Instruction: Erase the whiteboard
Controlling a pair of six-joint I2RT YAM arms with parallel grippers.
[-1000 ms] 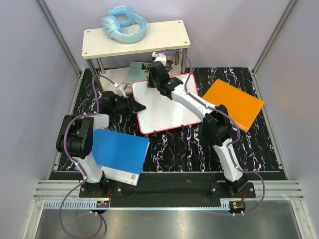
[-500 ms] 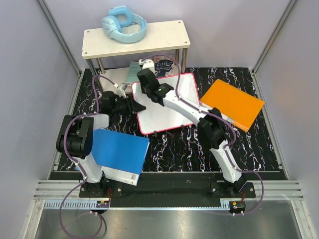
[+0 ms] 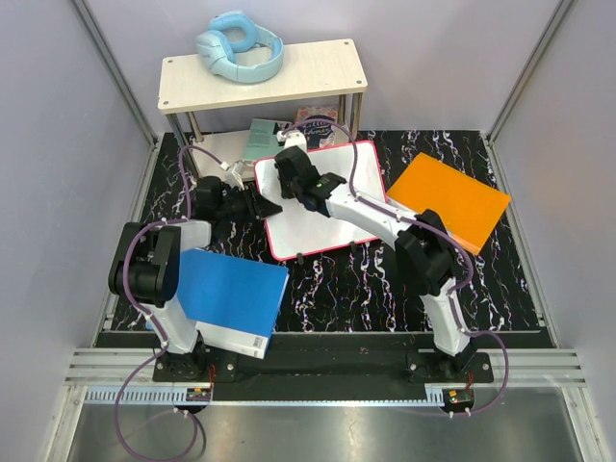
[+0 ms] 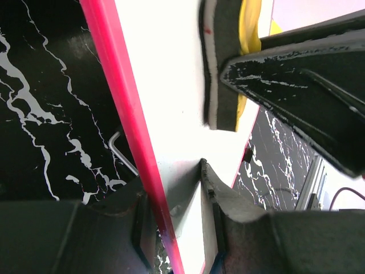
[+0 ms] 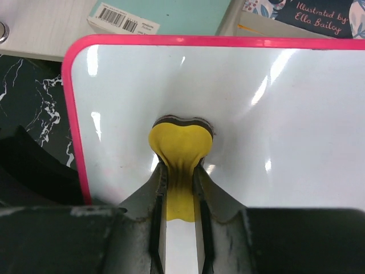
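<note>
The whiteboard, white with a pink rim, is tilted, its far side raised off the black marble-pattern table. Its bare surface shows no writing. My left gripper is shut on the board's left edge, and the pink rim runs between its fingers. My right gripper stands over the board's far left part, shut on a yellow eraser. The eraser's dark felt presses on the board near that corner.
A blue book lies near the left arm's base. An orange book lies right of the board. A wooden shelf at the back carries light-blue headphones. Books lie under it, just beyond the board's far edge.
My right gripper swept the eraser left along the board's far part, then came back slightly right and nearer. The left gripper and the board stayed put.
</note>
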